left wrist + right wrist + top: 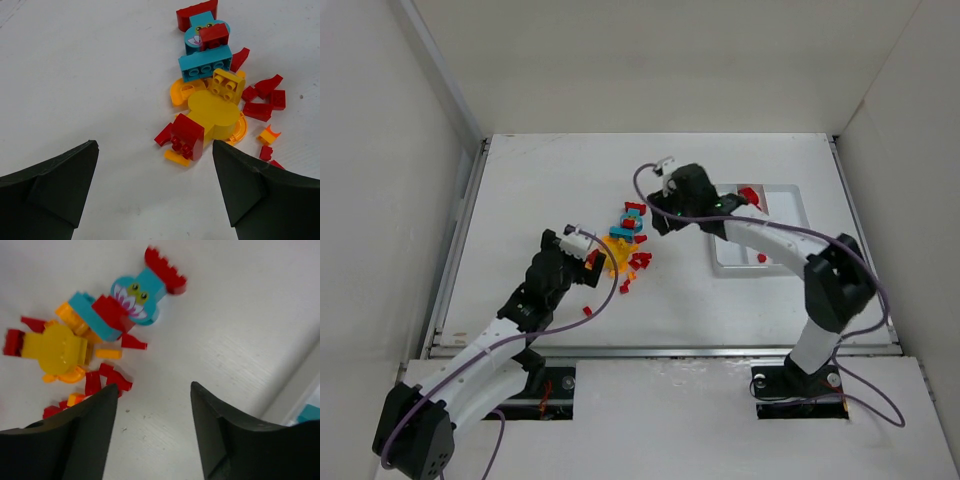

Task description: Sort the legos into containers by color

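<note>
The legos (630, 245) lie in a loose pile at mid-table, in red, yellow, orange and teal. In the left wrist view a red brick (187, 136) leans on a yellow round piece (215, 112), with a teal brick (205, 62) beyond them. My left gripper (155, 149) is open over bare table just short of the red brick. My right gripper (154, 386) is also open and holds nothing, and it hovers beside small red pieces (112, 377). A teal printed piece (137, 292) lies farther off. The white tray of containers (790, 192) holds a few red pieces (748, 194).
The right arm (770, 240) crosses over the tray and hides part of it. A stray red piece (588, 311) lies near the table's front, close to the left arm. White walls enclose the table on three sides. The tray's edge (300, 390) shows in the right wrist view.
</note>
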Controlling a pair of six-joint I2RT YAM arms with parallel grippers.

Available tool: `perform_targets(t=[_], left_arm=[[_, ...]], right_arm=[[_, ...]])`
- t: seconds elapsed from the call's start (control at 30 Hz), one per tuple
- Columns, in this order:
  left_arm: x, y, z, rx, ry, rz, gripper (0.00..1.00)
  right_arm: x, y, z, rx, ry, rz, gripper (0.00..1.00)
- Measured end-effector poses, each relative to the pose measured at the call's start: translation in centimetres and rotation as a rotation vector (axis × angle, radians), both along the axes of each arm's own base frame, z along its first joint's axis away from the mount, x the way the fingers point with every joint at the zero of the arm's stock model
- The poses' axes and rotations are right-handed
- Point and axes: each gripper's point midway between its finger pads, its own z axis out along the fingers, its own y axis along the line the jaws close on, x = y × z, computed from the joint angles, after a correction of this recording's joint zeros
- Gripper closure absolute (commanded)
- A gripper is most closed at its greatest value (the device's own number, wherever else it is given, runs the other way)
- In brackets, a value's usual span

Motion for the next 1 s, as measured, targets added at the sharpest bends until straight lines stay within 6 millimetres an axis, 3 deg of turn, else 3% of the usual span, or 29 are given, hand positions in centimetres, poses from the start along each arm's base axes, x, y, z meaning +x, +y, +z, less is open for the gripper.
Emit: perform_targets(t=[0.13, 0.17, 0.23, 0.5, 0.77, 0.9, 1.0], left_arm=[[0.3, 0.7, 0.2, -0.005, -0.005, 0.030, 0.26], [0.4, 0.9, 0.2, -0.007, -0.008, 0.035, 0.30], [0.5, 1.3, 0.4, -0.009, -0.014, 0.049, 0.30], [0.6, 1.4, 0.6, -0.014, -0.022, 0.055, 0.20], [0.6, 1.4, 0.6, -0.014, -0.022, 0.052, 0.20], [0.6, 1.6, 0.4, -0.012, -0.018, 0.057, 0.20], [0.5, 1.7, 0.2, -0.010, -0.015, 0.058, 0.20]], right_arm=[[-2.5, 2.5, -7.6, -0.115, 0.151, 0.099, 0.38], [-3.1, 2.8, -8.8, -0.132, 0.181, 0.115, 0.38], [-3.9, 3.1, -10.3, -0.152, 0.217, 0.135, 0.38], [-3.9, 5.4, -9.5, -0.122, 0.190, 0.177, 0.38], [-3.8, 6.0, -12.6, -0.168, 0.229, 0.186, 0.39], [-4.0, 6.5, -12.5, -0.170, 0.222, 0.194, 0.52], [-4.1, 6.4, -12.5, -0.179, 0.220, 0.194, 0.70]])
